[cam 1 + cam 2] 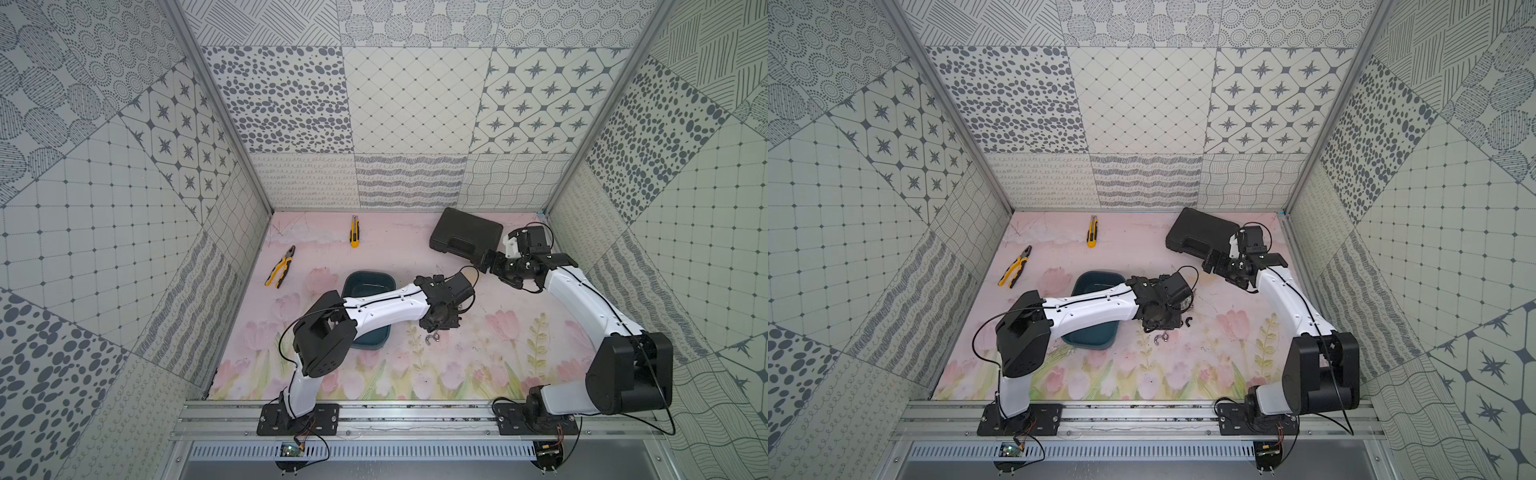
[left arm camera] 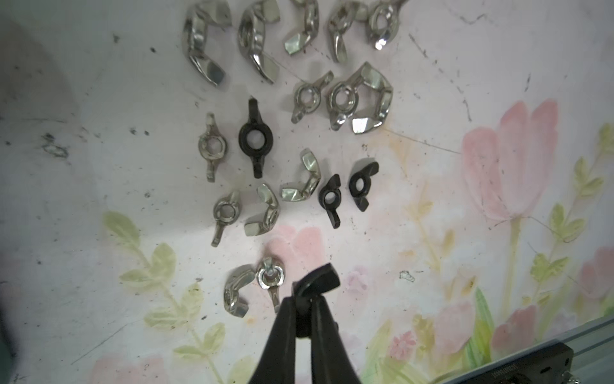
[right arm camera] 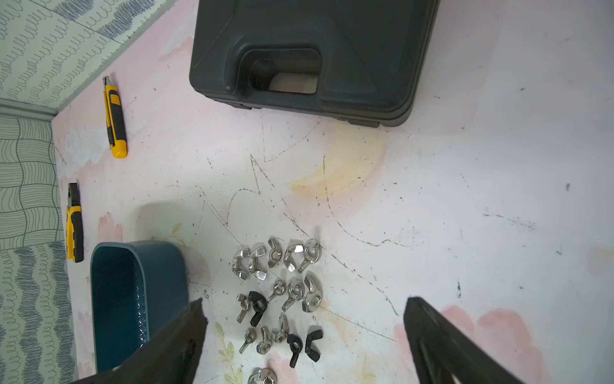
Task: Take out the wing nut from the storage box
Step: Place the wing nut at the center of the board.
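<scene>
My left gripper [image 2: 305, 299] is shut on a black wing nut [image 2: 317, 281], pinched at its hub, with one wing sticking out past the fingertips just above the flowered mat. Several more wing nuts [image 2: 299, 133], silver and black, lie in loose rows on the mat beyond it, right of the storage box [image 3: 159, 276]. That dark teal tub [image 1: 368, 286] lies under my left forearm, which hides much of it in both top views. My right gripper [image 3: 304, 332] hangs open behind and to the right of the nuts [image 3: 279, 292] with nothing between its fingers.
A black hard-shell case [image 1: 465, 237] lies at the back right, close to my right wrist. A yellow utility knife [image 1: 354, 232] and yellow-handled pliers [image 1: 281, 266] lie at the back left. Patterned walls enclose three sides, and a metal rail [image 1: 415, 411] runs along the front.
</scene>
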`<state>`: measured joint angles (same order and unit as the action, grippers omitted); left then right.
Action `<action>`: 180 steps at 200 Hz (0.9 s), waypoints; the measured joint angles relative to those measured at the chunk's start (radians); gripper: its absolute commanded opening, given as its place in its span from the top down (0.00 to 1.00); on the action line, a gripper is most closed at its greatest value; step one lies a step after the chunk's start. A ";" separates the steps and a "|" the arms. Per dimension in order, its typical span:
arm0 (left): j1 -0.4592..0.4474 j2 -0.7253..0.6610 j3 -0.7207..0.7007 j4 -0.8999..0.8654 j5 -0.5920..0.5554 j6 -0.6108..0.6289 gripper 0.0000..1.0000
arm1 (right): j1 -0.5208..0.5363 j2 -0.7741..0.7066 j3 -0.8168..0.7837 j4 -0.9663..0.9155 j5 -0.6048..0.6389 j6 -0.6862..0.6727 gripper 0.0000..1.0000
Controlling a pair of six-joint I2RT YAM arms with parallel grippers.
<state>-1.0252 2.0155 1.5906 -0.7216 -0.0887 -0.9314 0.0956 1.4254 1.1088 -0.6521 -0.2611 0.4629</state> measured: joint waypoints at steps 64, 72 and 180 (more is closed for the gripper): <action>-0.023 0.091 0.018 0.000 0.018 0.002 0.95 | -0.008 0.000 0.000 -0.003 -0.001 0.000 0.03; -0.023 0.097 0.018 0.000 0.018 0.002 0.94 | -0.008 0.000 0.000 -0.003 -0.001 0.000 0.03; -0.009 0.063 0.024 0.008 0.032 -0.008 0.69 | -0.008 0.000 0.000 -0.003 -0.007 -0.001 0.03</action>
<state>-1.0340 2.0785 1.6150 -0.7136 -0.0566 -0.9394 0.0875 1.4254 1.1084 -0.6548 -0.2684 0.4622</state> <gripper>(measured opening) 0.307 0.974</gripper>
